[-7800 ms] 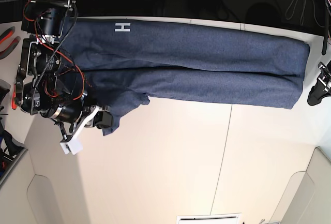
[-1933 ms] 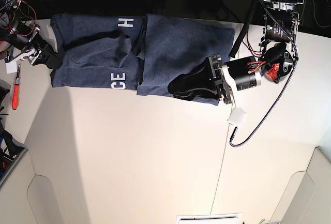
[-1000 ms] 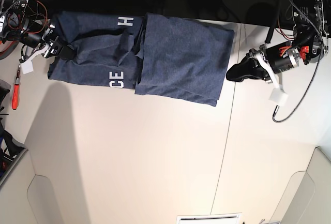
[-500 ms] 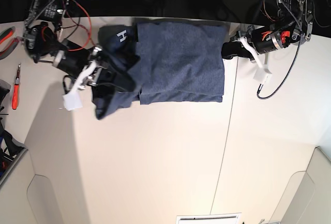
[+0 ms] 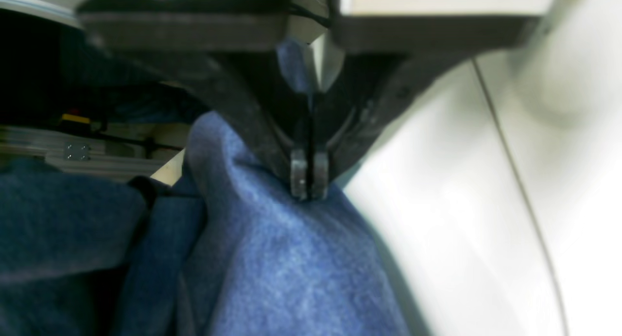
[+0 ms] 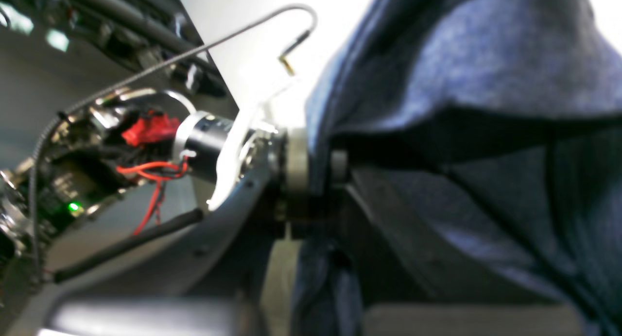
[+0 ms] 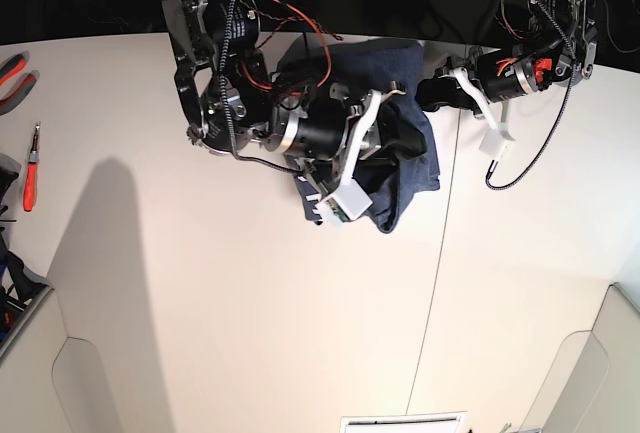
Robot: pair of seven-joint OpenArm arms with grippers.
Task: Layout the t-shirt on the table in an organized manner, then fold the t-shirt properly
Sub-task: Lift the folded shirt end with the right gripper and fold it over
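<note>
The t-shirt [image 7: 405, 168] lies bunched in a dark blue heap near the far edge of the table [image 7: 230, 303], beside its thin seam. The left gripper [image 5: 309, 183] has its fingers pressed together on a raised ridge of the cloth at the heap's edge. The right gripper [image 7: 385, 148] sits over the heap with cloth draped across its fingers [image 6: 335, 168]; they pinch it.
</note>
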